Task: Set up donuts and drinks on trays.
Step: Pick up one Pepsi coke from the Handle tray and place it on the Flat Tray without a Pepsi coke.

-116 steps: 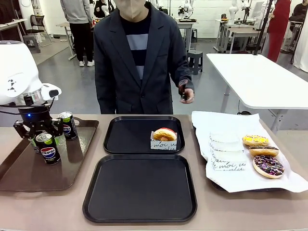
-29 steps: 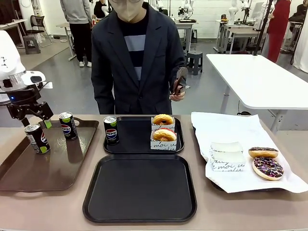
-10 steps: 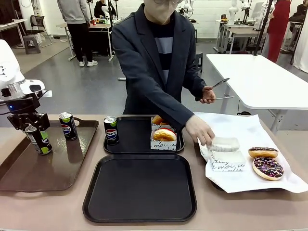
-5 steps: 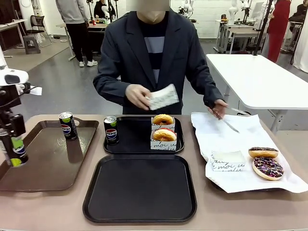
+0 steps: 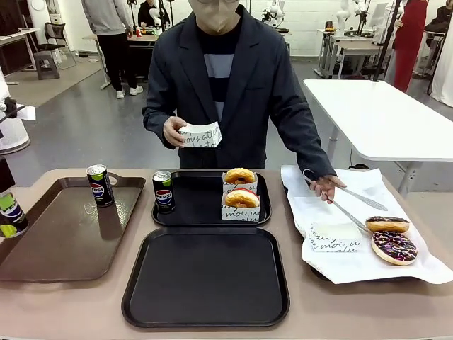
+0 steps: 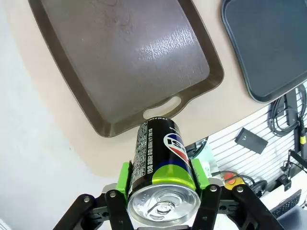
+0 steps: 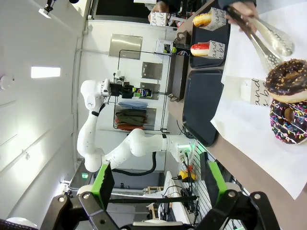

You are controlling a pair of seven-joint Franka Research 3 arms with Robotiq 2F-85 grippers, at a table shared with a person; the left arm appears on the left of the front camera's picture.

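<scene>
My left gripper [image 6: 162,173] is shut on a black Pepsi can [image 6: 160,163]. The can [image 5: 8,212] hangs at the far left edge, left of the brown tray. On the far black tray [image 5: 191,216] stand a can [image 5: 163,191] and two donuts in paper sleeves [image 5: 241,177] [image 5: 241,200]. The near black tray [image 5: 207,276] is bare. My right gripper [image 7: 159,184] is open with nothing between its fingers, off beyond the paper sheet's side. The person holds a white sleeve [image 5: 199,134] and reaches tongs [image 5: 347,202] toward a chocolate donut [image 5: 387,224]. A sprinkle donut [image 5: 395,245] lies beside it.
The long brown tray [image 5: 64,241] at the left holds one can [image 5: 99,185]. A white paper sheet [image 5: 333,188] at the right carries the loose donuts and a flat sleeve [image 5: 333,237]. The person stands at the far edge, leaning over the right side.
My left gripper has lifted its can off the brown tray and carried it left to the picture's edge. The person picked up a sleeve and lowered the tongs toward the chocolate donut.
</scene>
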